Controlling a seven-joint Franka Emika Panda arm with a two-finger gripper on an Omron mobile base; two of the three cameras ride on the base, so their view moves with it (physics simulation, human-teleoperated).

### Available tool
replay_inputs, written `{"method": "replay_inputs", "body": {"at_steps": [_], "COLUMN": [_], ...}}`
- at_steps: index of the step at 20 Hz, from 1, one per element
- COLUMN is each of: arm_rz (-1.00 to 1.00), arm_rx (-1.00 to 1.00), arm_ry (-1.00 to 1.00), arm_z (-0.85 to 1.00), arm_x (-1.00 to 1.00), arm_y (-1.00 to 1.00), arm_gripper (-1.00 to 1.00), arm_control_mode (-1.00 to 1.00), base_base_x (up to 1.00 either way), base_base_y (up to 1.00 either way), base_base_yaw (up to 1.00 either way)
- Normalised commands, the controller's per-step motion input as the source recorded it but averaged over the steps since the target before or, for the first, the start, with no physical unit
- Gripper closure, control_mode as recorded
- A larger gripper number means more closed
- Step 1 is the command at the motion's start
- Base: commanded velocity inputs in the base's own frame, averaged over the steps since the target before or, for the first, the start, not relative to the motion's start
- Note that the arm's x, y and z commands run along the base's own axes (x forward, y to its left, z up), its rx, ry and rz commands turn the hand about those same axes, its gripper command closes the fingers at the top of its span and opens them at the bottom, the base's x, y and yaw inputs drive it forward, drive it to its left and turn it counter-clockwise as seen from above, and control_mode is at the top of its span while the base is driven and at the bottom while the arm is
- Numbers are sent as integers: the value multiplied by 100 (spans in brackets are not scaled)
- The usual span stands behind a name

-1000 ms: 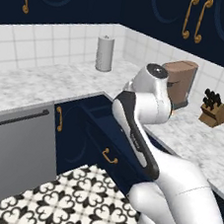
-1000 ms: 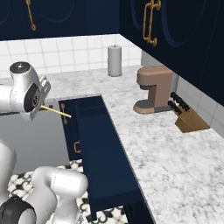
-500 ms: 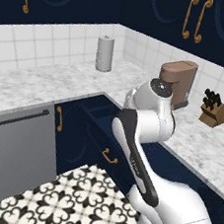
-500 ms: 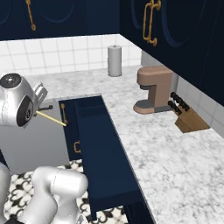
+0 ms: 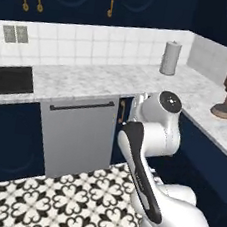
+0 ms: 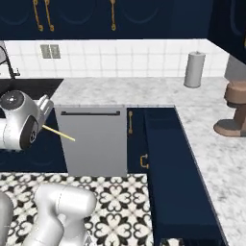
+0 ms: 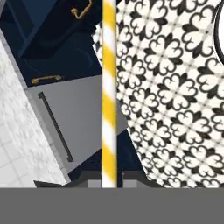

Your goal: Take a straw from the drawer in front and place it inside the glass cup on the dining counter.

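Hand (image 7: 109, 181) pinched a thin, straight yellow-and-white striped straw (image 7: 109, 92) over patterned floor tiles (image 7: 175, 96), near the smooth grey dishwasher panel (image 6: 95, 139).

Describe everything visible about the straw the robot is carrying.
The straw is a thin straight stick with yellow and white stripes in the hand view, plain pale yellow in the right base view. It looks like paper or plastic, unbent. Its lower end sits pinched between the shut tips of the claw, and it runs straight out from them. In the right base view it points slightly downward, in the air in front of the grey dishwasher panel. Nothing else touches it.
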Motion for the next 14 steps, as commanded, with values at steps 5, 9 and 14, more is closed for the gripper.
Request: {"method": "replay_inputs", "body": {"at_steps": [5, 9, 14], "arm_rz": [0, 0, 0], "arm_rx": [0, 0, 0], "arm_ry": [0, 0, 0], "arm_z": [0, 0, 0], "arm_x": [0, 0, 0], "arm_y": [0, 0, 0], "arm_gripper": [100, 100, 100], "arm_control_mode": [100, 100, 100], "base_base_x": [-10, -6, -3], "base_base_y": [68, 71, 70], "base_base_yaw": [75, 77, 77]}}
